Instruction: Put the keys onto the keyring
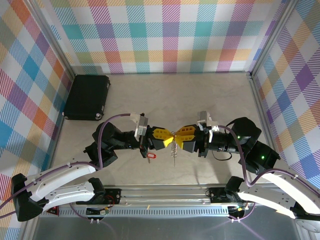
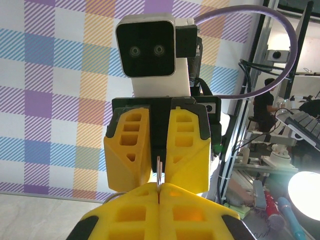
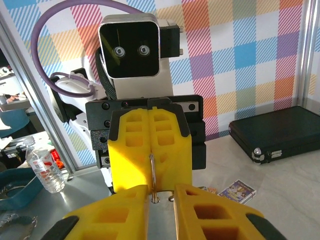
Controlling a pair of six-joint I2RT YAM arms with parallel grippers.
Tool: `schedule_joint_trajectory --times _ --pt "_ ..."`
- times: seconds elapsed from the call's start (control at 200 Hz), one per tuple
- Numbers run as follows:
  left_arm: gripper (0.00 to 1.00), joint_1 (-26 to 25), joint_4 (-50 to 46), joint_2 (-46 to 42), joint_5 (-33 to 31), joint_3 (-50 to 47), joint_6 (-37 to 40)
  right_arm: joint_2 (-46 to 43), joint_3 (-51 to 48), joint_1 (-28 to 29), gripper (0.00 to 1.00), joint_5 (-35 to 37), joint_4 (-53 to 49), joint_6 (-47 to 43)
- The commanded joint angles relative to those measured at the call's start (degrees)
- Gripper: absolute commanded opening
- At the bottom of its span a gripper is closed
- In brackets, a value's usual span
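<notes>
At the near middle of the counter [image 1: 175,100], the left tool [image 1: 169,137] was clamped on the keyring [image 1: 174,147]. The right tool [image 1: 180,135] met it tip to tip, jaws narrowly apart around the ring, its grip unclear. Both arms reached inward, level. The red key [image 1: 151,155] lay just near-left, not yet threaded.

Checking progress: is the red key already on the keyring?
No, the red key lies apart from the keyring, to its left.
</notes>
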Motion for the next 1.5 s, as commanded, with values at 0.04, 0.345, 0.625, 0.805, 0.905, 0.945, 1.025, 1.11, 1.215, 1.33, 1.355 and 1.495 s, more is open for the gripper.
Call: schedule_joint_trajectory --times 0.04,0.345,0.625,0.805,0.905,0.945,1.025,1.11,1.215,1.33,1.355,1.495 --pt "0.00 -0.55 2.39 0.78 2.56 0.35 -0.23 0.82 -0.17 0.27 0.13 -1.88 3.43 0.12" --pt "0.00 -0.50 -0.34 1.29 3.52 1.65 0.44 0.48 -0.14 0.23 0.00 -1.36 2.30 -1.58" --pt "0.31 -0.50 -27.00 -3.20 -2.99 8.75 13.48 1.36 4.83 0.33 0.00 0.22 -11.38 -10.12" --pt "0.34 -0.50 -45.66 -3.90 -6.82 16.17 22.44 5.42 11.08 0.28 0.00 1.84 -24.07 -17.11" --pt "0.37 -0.51 -53.06 -2.22 -7.18 20.05 25.16 6.98 13.25 0.34 0.00 2.27 -27.52 -18.90" --pt "0.37 -0.50 -54.76 -1.57 -7.14 21.02 25.96 7.24 13.79 0.34 0.00 1.96 -28.13 -19.30" --pt "0.37 -0.50 -55.60 -1.07 -6.61 21.63 26.48 7.50 14.42 0.32 0.00 1.44 -28.58 -19.90" --pt "0.37 -0.50 -54.61 -0.75 -5.54 21.08 26.32 7.98 14.71 0.34 0.00 0.64 -28.92 -20.19" --pt "0.36 -0.50 -53.23 -0.27 -5.53 20.03 26.12 8.68 14.84 0.34 0.00 -0.64 -29.19 -20.45" --pt "0.35 -0.53 -51.03 0.26 -5.08 18.84 25.38 9.55 15.15 0.37 0.00 -1.72 -29.47 -20.64" --pt "0.35 -0.51 -50.56 0.34 -4.90 18.61 25.21 9.61 15.15 0.43 0.00 -1.88 -29.49 -20.65" --pt "0.34 -0.50 -48.96 0.82 -4.85 17.95 24.74 9.80 14.98 0.43 0.00 -2.49 -29.54 -20.80"
